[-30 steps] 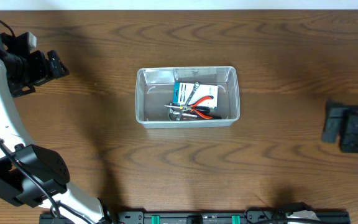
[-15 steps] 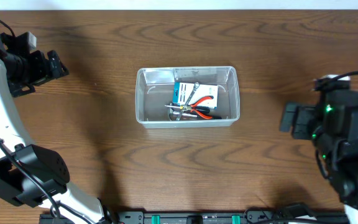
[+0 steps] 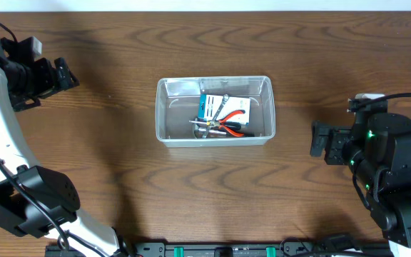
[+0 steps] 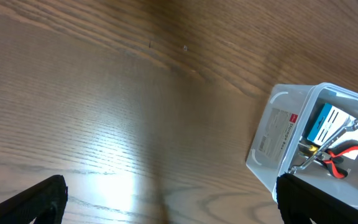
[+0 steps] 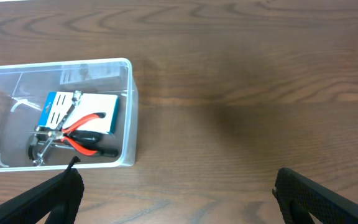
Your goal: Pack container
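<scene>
Right pincer [image 3: 318, 140] stands jaws apart, empty, right of the container [image 3: 164, 114]; left pincer [image 3: 66, 73], also apart, lies well left of it. Risk: a low approach may strike the container wall and shove it across the tabletop [image 3: 298, 57].

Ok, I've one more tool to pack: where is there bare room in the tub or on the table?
Inside the container, the left part is bare, between its left wall and the blue-and-white box. Crowded middle: pliers and wrench lie on and beside the box. Bare table lies all around.
</scene>
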`<action>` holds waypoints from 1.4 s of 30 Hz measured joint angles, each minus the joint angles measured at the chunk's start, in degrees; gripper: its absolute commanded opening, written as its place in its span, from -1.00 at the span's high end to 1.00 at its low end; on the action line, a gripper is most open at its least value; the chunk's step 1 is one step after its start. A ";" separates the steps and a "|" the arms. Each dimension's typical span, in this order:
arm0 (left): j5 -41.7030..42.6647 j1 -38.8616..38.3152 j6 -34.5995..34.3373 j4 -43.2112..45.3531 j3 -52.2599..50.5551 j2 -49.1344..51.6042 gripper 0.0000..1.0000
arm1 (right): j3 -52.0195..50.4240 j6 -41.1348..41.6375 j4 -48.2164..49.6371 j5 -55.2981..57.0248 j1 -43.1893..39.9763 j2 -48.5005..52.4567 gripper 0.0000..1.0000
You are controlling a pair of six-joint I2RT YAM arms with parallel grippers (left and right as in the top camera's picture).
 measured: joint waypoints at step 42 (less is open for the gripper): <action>-0.02 0.00 0.00 0.00 0.00 0.00 -0.96 | -35.76 -9.31 34.64 1.20 -9.94 -37.42 -0.98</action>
